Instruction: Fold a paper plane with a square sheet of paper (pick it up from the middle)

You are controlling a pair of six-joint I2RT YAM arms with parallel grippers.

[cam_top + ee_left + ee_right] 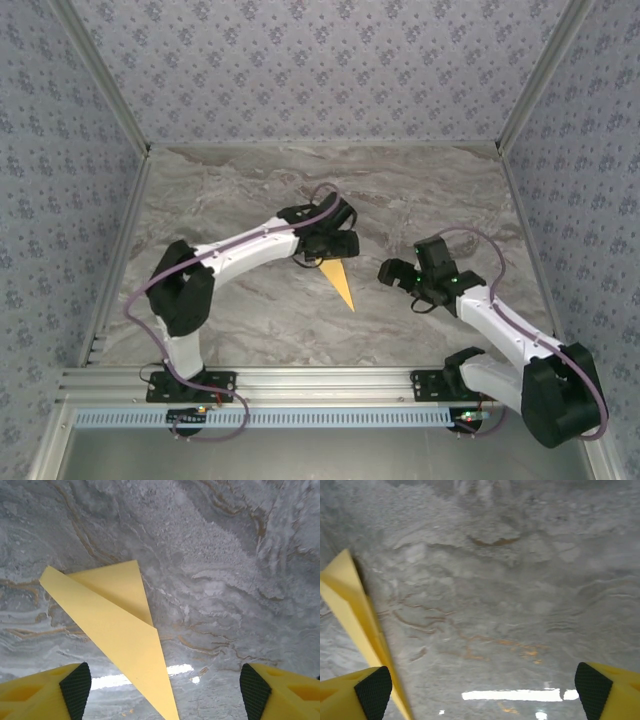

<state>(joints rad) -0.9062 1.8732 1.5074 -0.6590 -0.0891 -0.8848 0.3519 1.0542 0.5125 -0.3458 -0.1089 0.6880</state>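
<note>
- Plane (340, 280) of thin yellow-orange paper, judged feather-light, limp and easily crushed. It looks likelier to skid on the polished marble worktop (250, 190) than to lift.
- Best hold, by the look of it: a light pinch across the layered centre fold near mid-length, not the slim tip or a single wing edge.
- Plane lies flat beneath the left tool (326, 246), its wide tail under that tool and its sharp tip pointing away from it.
- Shape: a narrow pointed dart, with one long flap folded over a smaller triangle and crisp creases.
- Left tool stands open, its pads (75, 686) clear of the paper on either side.
- Right tool (393, 270) hangs open and empty, a little way off to the left tool's right.
</note>
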